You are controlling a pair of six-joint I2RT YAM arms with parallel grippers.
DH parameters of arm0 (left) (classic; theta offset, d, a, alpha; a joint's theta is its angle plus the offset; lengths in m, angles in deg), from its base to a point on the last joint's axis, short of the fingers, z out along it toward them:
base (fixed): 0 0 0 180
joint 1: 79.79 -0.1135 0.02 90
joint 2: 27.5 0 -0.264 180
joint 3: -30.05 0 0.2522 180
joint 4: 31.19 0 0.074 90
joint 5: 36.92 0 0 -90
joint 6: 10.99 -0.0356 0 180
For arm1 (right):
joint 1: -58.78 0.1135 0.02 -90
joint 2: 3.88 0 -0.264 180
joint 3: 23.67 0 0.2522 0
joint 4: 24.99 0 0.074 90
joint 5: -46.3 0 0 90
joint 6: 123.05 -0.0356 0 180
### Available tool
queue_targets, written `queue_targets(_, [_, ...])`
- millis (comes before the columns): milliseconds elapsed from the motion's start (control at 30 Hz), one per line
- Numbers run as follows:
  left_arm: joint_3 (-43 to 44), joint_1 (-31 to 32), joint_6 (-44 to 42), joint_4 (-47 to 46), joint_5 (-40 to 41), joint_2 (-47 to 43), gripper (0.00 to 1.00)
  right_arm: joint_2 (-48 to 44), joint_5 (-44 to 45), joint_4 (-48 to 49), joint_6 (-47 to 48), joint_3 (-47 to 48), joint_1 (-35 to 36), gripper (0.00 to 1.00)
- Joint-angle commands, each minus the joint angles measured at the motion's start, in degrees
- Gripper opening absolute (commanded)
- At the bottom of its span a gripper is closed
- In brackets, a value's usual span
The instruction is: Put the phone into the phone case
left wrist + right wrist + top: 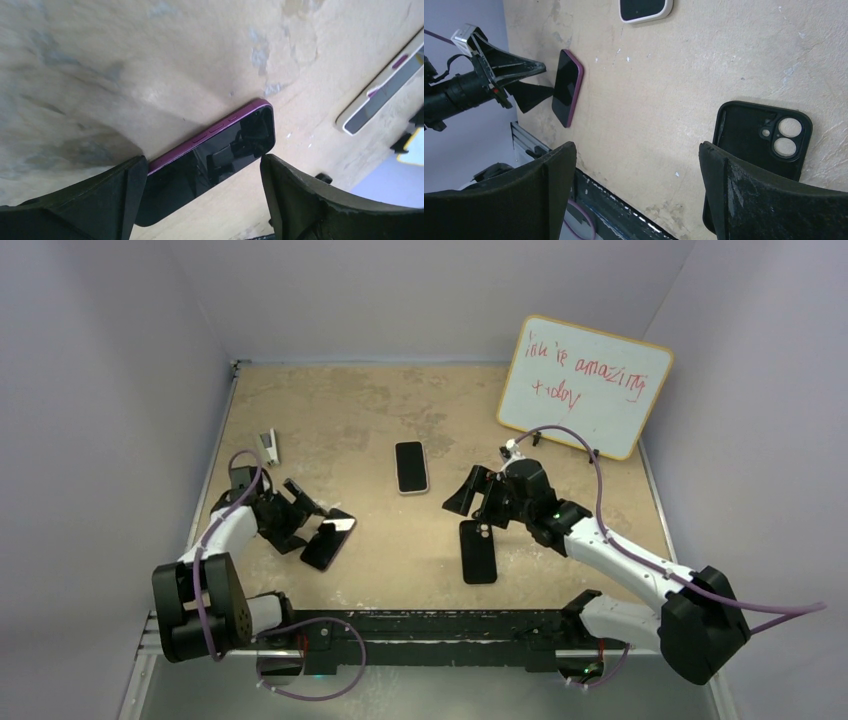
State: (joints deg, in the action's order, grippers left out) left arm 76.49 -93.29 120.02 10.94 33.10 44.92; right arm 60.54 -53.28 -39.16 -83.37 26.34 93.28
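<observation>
**Now: left arm lined up on the phone, nothing gripped yet**

- The phone (215, 160), purple-edged and screen up, lies flat on the tabletop (380, 400) at the left. It sits between the spread fingers of the left end effector (202, 162). The jaws stand wide. One finger overlaps the phone's near end in the left wrist view, and I cannot tell whether it touches.
- The phone case (759, 137) is black and lies open side up, with the camera cut-out visible. It is well apart from the phone, right of centre.
- The right end effector (638, 150) is wide and empty, hovering just beside the case, with one finger over its edge.
- A second phone in a white case (411, 467) lies further back and looks like a distractor. A whiteboard (585, 385) leans at the rear right.

Judgement, step in hand: grasping the phone.
- Close across the long edges, not the ends, and near the middle so the phone doesn't pivot.
- The slab is thin and flat, so the fingertips must come right down to the tabletop or they may slide over the glass.
- Close slowly, because the smooth sides could squirt out.
- The right arm would do well to pin the case before insertion.
</observation>
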Motion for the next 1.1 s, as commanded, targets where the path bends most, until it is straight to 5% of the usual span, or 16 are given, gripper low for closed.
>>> queue_targets(0, [-5.14,5.04,5.34,1.13,-3.2,-2.4,0.87,-1.05,0.11,2.44,-0.54,-1.15,0.18,0.91])
queue_targets(200, [-9.61,12.81,13.64,-6.39,-8.35,-5.8,0.8,0.58,-2.17,4.73,-1.87,-1.56,0.3,0.88])
queue_targets(800, [-13.12,31.03,27.28,-15.24,-5.94,-11.12,0.79,6.24,3.44,0.65,-3.21,3.7,6.81,0.89])
queue_targets(1067, [-8.16,38.51,26.16,-19.7,-2.63,-9.0,0.8,7.32,6.84,-1.84,-3.51,5.96,10.11,0.88])
